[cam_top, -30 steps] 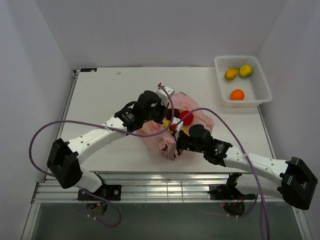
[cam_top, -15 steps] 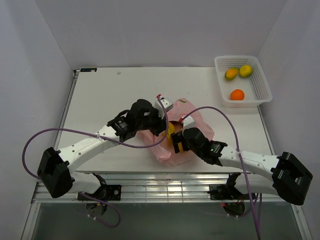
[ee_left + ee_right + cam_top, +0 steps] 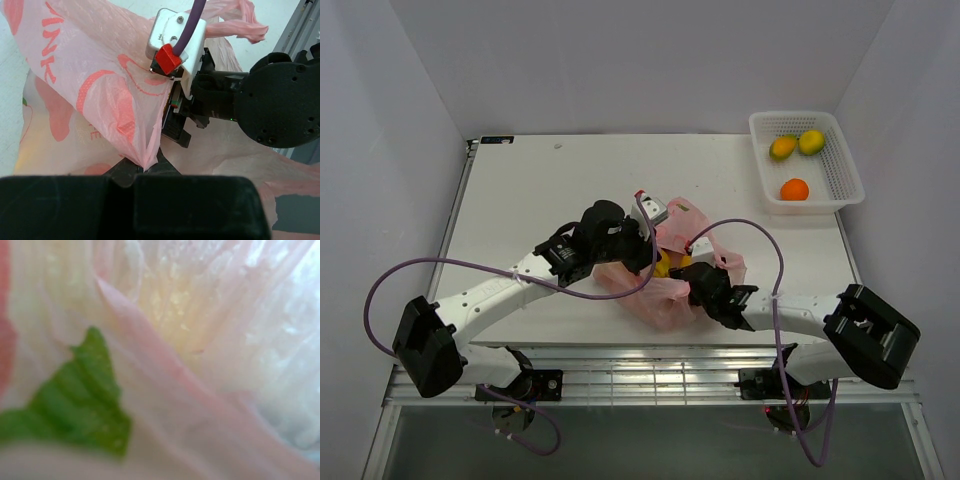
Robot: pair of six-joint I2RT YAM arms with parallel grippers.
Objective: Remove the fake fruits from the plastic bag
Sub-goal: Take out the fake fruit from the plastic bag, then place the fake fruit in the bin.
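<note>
The plastic bag (image 3: 665, 300) sits mid-table on the white tabletop (image 3: 520, 190), between the two arms. It's thin, crinkly, see-through pink film with red-pink peach prints and lettering, all bunched into a lumpy heap. Its long axis runs roughly from the near edge toward the far side, with a twisted handle strip (image 3: 239, 26) at the far end. The left gripper (image 3: 144, 169) has its black fingers pinched together on a fold of the film, which is pulled up into a taut, pointed ridge. The right gripper (image 3: 176, 129) is pushed in under that lifted sheet, with the film draped over it. Whether its fingers are apart or together can't be told: the right wrist camera shows only a blur of pink wrinkles and a green leaf print pressed up close. From above, two glossy yellow fruits show through the bag between the two grippers. Well off at the far right corner there's a white mesh basket (image 3: 842, 175), rectangular with a perforated floor. It holds two yellow fruits (image 3: 783, 147) lying side by side and a round orange (image 3: 794, 189) nearer the front.
</note>
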